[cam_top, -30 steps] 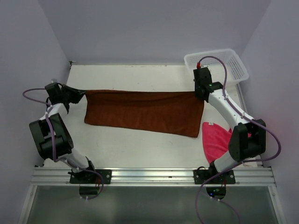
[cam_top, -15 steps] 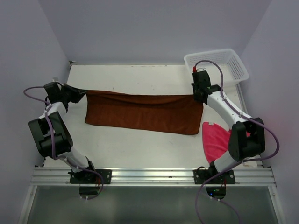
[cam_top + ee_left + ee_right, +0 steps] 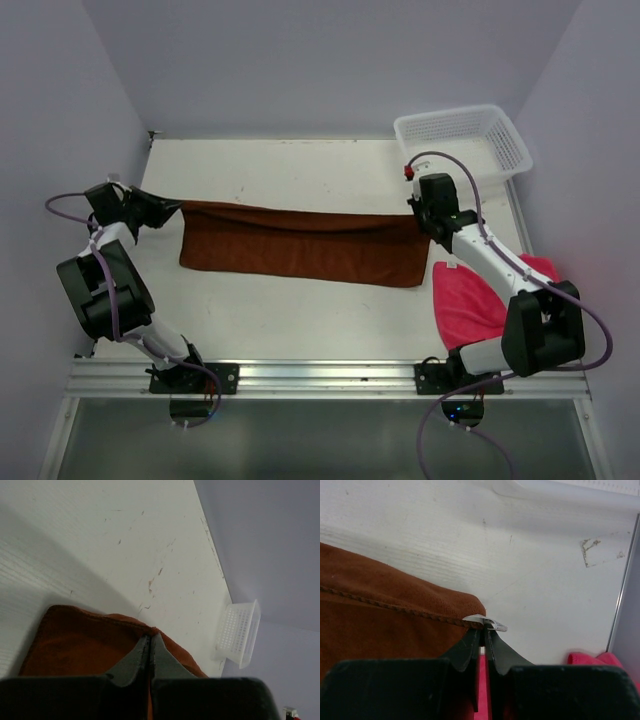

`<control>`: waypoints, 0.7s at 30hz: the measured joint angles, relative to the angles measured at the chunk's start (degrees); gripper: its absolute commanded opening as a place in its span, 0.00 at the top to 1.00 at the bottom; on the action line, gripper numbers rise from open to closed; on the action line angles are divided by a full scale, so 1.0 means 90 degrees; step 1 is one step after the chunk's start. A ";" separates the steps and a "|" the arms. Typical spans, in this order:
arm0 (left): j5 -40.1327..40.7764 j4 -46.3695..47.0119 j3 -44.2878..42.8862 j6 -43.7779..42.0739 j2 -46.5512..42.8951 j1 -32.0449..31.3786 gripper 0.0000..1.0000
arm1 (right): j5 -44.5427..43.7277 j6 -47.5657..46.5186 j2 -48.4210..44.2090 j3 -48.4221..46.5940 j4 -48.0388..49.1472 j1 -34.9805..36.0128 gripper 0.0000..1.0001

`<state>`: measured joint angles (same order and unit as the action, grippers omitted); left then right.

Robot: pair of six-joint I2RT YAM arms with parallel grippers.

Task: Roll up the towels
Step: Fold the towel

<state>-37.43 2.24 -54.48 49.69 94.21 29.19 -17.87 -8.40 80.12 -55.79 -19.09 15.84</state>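
Left gripper (image 3: 150, 639) pinched tight on left far corner of rust-brown towel (image 3: 300, 245) | right gripper (image 3: 483, 630) clamped on right far corner, at white label (image 3: 492, 625) that only the right wrist view shows | versus 1 s ago: right arm drawn nearer, towel's far edge pulled forward, towel narrower, pink towel (image 3: 470, 300) more exposed | rust-brown towel stretched across mid table (image 3: 300, 170); basket (image 3: 465, 135) far right

the long rust-brown terry towel (image 3: 300, 246) lies left to right across the white table (image 3: 290, 172), the bright pink terry towel (image 3: 470, 305) just beside its near right corner, the white plastic mesh basket (image 3: 450, 114) behind both at far right.
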 measured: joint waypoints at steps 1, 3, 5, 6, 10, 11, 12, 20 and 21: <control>-0.0015 -0.0005 0.0012 0.0000 0.0000 0.0002 1.00 | 0.0036 -0.0051 0.0000 0.0002 0.0012 0.0000 0.93; -0.0039 0.0000 0.0058 0.0000 0.0000 0.0010 1.00 | 0.0095 -0.0117 -0.0010 0.0022 0.0010 0.0002 0.93; -0.0058 -0.0005 0.0097 0.0000 0.0000 0.0024 1.00 | 0.0104 -0.0177 -0.0075 0.0085 -0.0012 0.0019 0.94; -0.0087 -0.0012 0.0109 0.0000 0.0000 0.0039 1.00 | 0.0100 -0.0216 -0.0117 0.0117 -0.0044 0.0039 0.95; -0.0204 -0.0012 0.0117 0.0000 0.0000 0.0151 1.00 | 0.0039 -0.0328 -0.0255 0.0214 -0.0138 0.0114 0.96; -0.0236 -0.0010 0.0138 0.0000 0.0000 0.0197 1.00 | 0.0027 -0.0347 -0.0272 0.0214 -0.0158 0.0151 0.97; -0.0265 -0.0012 0.0158 -0.0002 0.0000 0.0236 1.00 | 0.0019 -0.0357 -0.0279 0.0216 -0.0172 0.0163 0.97; -0.0571 -0.0027 0.0469 -0.0138 0.0000 0.0534 1.00 | -0.0083 -0.0352 -0.0415 0.0396 -0.0427 0.0330 1.00; -0.0597 -0.0029 0.0503 -0.0148 0.0000 0.0554 1.00 | -0.0095 -0.0350 -0.0440 0.0425 -0.0459 0.0355 1.00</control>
<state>-42.81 1.98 -49.95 48.36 94.21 34.17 -18.72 -11.55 76.16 -51.96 -23.22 19.03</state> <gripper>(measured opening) 0.010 0.036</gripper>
